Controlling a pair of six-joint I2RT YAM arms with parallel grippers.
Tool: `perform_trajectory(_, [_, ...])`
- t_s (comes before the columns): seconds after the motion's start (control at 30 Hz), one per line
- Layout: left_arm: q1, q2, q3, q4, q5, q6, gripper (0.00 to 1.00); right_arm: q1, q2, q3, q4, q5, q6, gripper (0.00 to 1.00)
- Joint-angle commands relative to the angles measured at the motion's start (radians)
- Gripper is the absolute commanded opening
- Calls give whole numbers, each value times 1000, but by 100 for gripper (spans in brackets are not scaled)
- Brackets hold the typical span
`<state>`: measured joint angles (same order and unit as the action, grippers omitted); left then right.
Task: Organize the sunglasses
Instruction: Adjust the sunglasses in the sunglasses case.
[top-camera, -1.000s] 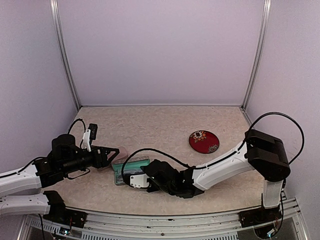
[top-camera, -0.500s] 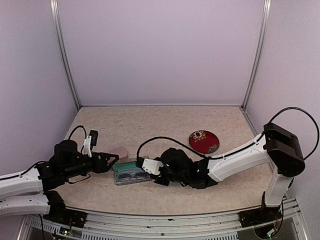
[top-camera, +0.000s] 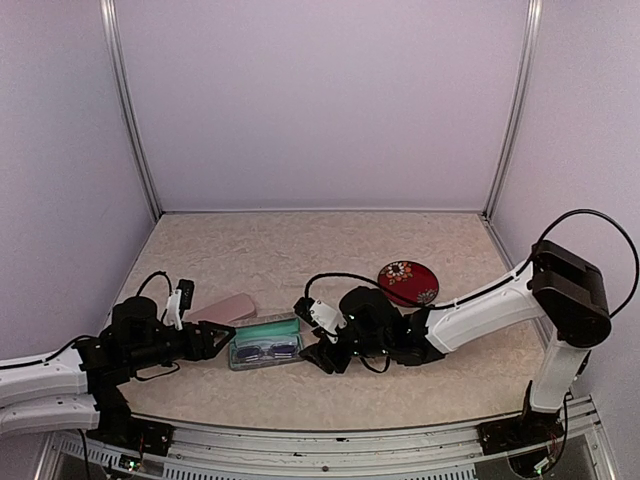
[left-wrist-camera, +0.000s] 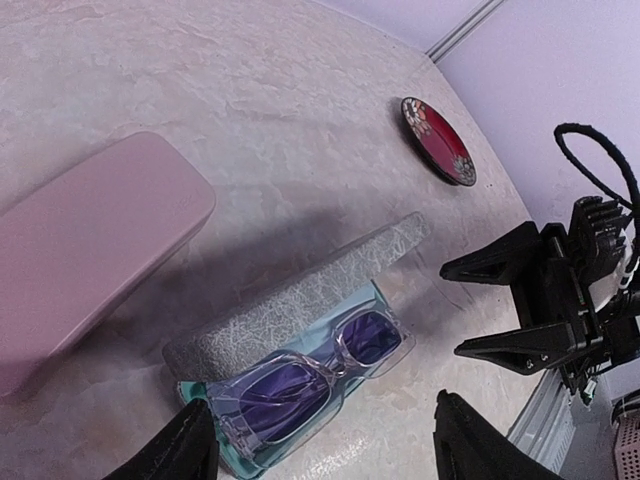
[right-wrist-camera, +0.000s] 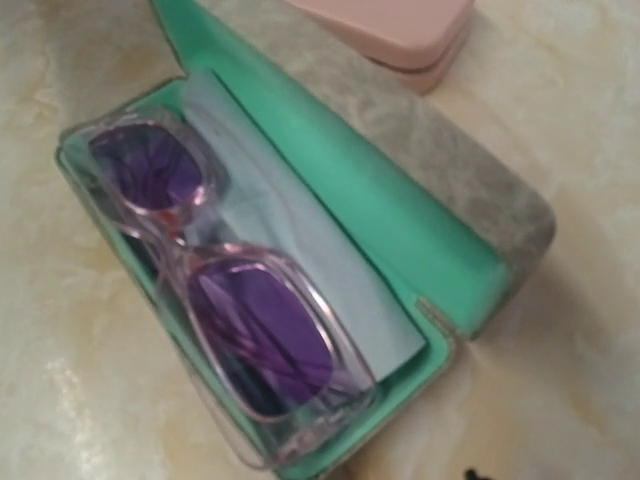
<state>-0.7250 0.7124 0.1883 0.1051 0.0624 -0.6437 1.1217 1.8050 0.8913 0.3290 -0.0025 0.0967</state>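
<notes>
In the top view, the left gripper (top-camera: 225, 338) is seen low over the beige marbled tabletop (top-camera: 300, 250), at about 9 o'clock of an open case (top-camera: 262, 330). Its fingers are spread wide with nothing held between them, and it is pointed toward 3 o'clock at that case. A closed pink case (top-camera: 222, 308) is laid flat just beyond the gripper, at about 10 o'clock of the open case and near it. The open case is seen to be grey and textured outside and lined in teal, with its lid (left-wrist-camera: 300, 290) raised along the 12 o'clock edge. The sunglasses (right-wrist-camera: 215, 320), a pale clear-pink frame with purple lenses, are lodged inside the lower half of this case. They are laid lenses up on a light-blue cloth (right-wrist-camera: 300, 270) that is spread over the lining. At 3 o'clock of the open case the right gripper (left-wrist-camera: 452, 310) is held close to the table. Its two black fingers are parted and empty, and it is aimed toward 9 o'clock at the case but kept apart from it. At about 2 o'clock of the case, and well apart from it, a round red plate (top-camera: 408, 283) with a flower pattern is set on the tabletop.
</notes>
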Motion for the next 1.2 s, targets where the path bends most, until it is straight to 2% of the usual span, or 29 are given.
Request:
perform_trajectory(0.0, [5,14,8,24,-16,-4,73,-28,58,39,-13,-89,84,61])
perform_trajectory(0.27, [7,19,17,22,-31,-1,78,-43,129,89,-13,-144,90,63])
perform_trajectory(0.93, [7,38,23,25,-36,11,80,-80,200,148,-12,-204,98,49])
perform_trajectory(1.17, [7,45,24,27,-42,19,80,-83,205,153,-16,-207,102,49])
